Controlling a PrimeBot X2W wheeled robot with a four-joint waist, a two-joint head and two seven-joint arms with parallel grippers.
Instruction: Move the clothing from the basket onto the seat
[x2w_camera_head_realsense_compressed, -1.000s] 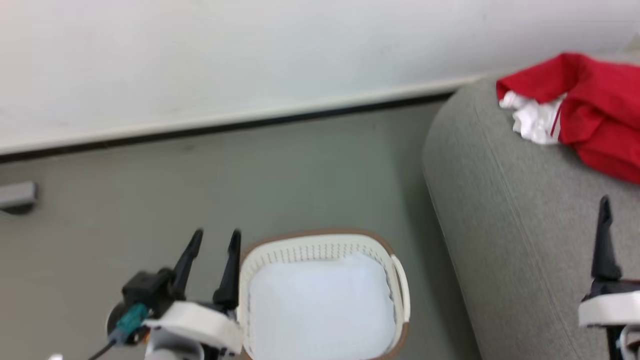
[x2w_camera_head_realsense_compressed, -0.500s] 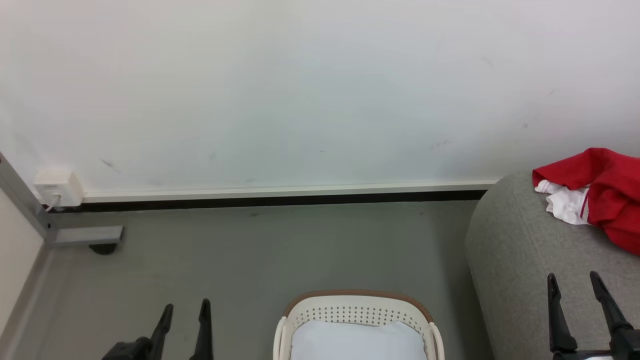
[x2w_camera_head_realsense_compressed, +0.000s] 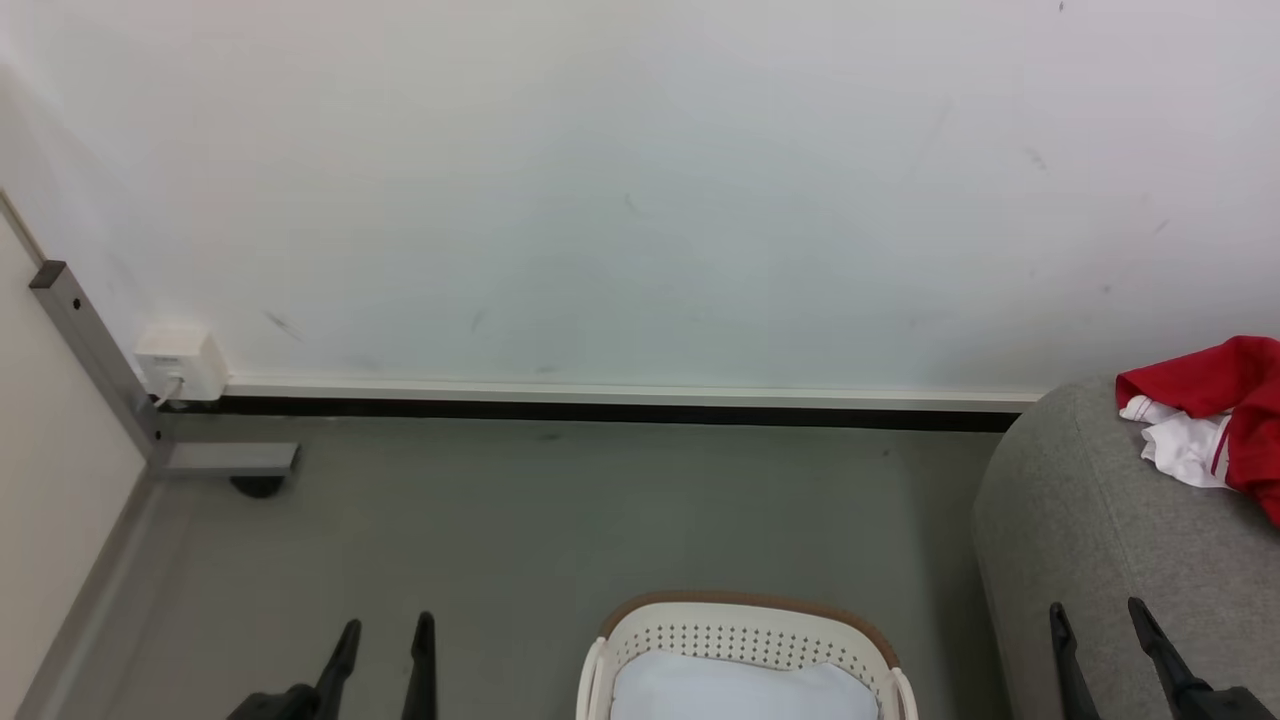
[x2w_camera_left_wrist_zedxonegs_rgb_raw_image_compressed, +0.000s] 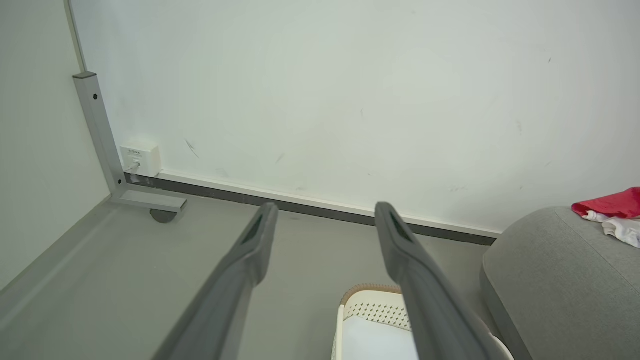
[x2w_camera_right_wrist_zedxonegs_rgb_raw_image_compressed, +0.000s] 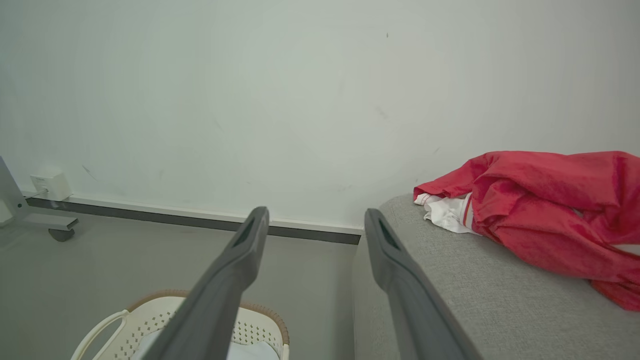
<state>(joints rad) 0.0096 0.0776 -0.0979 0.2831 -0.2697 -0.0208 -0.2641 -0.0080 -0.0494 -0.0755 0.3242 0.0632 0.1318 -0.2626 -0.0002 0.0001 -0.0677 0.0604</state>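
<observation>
Since the clothing (x2w_camera_head_realsense_compressed: 1215, 400) lies in a red heap on the seat (x2w_camera_head_realsense_compressed: 1090, 520), white striped part showing, ahead of the right gripper (x2w_camera_head_realsense_compressed: 1095, 608) and off to its outer side, the carrying looks finished to me. The step in hand is more a check than a grab. That gripper hovers over the near end of the seat with its two fingers spread and nothing between them, well apart from the heap.

The basket (x2w_camera_head_realsense_compressed: 745, 625) sits on the floor (x2w_camera_head_realsense_compressed: 560, 510) between the two grippers, nearer the right one. What I can see of its inside is just the flat white lining (x2w_camera_head_realsense_compressed: 740, 690). Its near part is cut off from view, so I'd want a look down into it before calling it empty.

The left gripper (x2w_camera_head_realsense_compressed: 388, 625) hangs over bare floor on the basket's other side, fingers likewise parted and holding nothing.

If a reach into the basket is needed, I'd go straight down between its walls, pinch only red cloth and not the lining, and lift clear of the brown rim. Otherwise I'd say the heap is best left alone, since it lies near the seat's rounded end and a brush from the right fingers could drag it off.
</observation>
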